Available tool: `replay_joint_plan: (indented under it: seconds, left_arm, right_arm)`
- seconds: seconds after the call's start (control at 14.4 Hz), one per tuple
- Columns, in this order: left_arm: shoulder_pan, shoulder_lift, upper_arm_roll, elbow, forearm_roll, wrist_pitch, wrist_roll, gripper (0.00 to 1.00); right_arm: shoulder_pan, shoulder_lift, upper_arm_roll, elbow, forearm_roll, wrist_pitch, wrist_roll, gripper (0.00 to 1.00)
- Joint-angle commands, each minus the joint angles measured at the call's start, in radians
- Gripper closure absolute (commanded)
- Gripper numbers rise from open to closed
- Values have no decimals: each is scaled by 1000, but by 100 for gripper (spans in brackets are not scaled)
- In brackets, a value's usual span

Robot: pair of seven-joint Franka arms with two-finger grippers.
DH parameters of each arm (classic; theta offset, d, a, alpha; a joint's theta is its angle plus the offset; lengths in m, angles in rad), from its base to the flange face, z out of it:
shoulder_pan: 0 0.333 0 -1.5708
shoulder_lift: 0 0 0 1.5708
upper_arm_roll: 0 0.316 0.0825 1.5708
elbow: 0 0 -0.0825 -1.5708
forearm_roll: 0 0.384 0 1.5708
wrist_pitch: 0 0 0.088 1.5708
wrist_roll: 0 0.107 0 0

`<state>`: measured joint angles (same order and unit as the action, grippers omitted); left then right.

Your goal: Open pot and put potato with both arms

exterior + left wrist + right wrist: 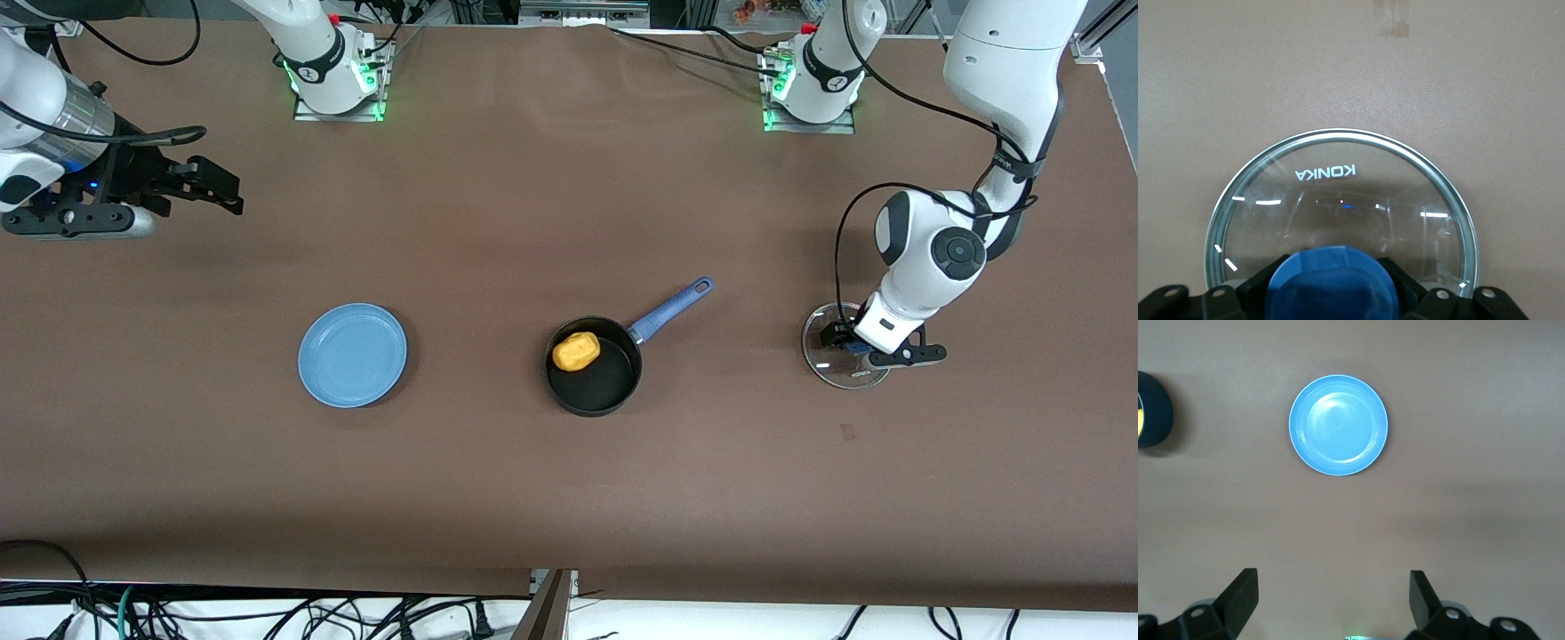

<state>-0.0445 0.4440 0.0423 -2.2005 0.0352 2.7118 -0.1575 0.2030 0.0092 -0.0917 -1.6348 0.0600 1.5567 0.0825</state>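
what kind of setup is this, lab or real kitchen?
Most likely a robotics lab bench, not a kitchen. Two arms are bolted by their bases to a brown-covered table, loose cables hang along its edge, and the only kitchenware is a pot, a lid and a plate.

- pot (594,366): small round black saucepan, upright, mid-table, lid off. Long blue handle (670,310) with loop hole at the tip, angled up toward the left arm's base.
- potato (576,351): yellow-orange, oval, lumpy. Lies inside the pot, against the wall on the side toward the right arm's end.
- lid (831,351): round glass, metal rim, blue knob (1331,283), "KONKA" printed on the glass. Lies flat on the table, knob up, well apart from the pot toward the left arm's end.
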Motion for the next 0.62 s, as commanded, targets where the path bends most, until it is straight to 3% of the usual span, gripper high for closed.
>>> replay_joint_plan:
  seconds: [0.0, 0.55]
  left_arm:
    - [-2, 16, -2, 27, 19, 8, -20, 14]
    - [3, -59, -2, 44, 11, -13, -25, 15]
  right_arm:
    - [-40, -20, 26, -14, -14, 0, -44, 0]
    - [-47, 18, 27, 65, -34, 0, -46, 0]
